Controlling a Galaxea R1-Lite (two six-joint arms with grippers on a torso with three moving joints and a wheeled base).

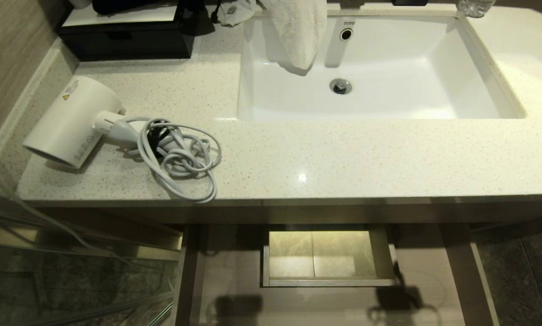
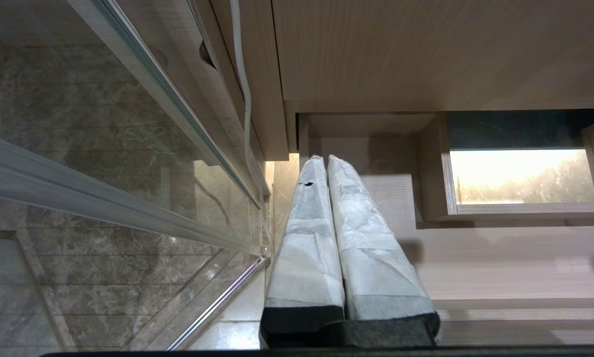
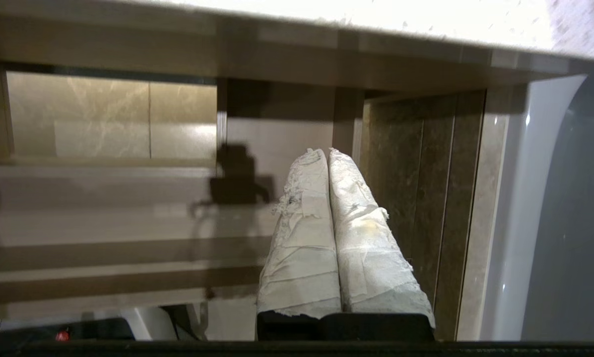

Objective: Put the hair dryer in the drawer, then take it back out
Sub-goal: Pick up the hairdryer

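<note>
Hair dryer (image 1: pixel 69 124) on bench (image 1: pixel 343 158), above open drawer (image 1: pixel 234 271). My right hand (image 3: pixel 326 153) pressed together, empty; I spread fingers, grip barrel, avoid cord (image 1: pixel 180 158).

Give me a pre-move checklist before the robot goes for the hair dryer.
1. Hair dryer reachable, lying on the countertop: ok.
2. Cord clear of snags: not ok, it lies in a loose tangle beside the dryer.
3. Drawer open to receive it: ok, pulled out below the counter.
4. Drawer floor free: ok in the visible part.
5. Right gripper ready to grasp: not ok, shut, empty, down by the drawer.
6. Left gripper out of the way: ok, shut, low beside the drawer.
</note>
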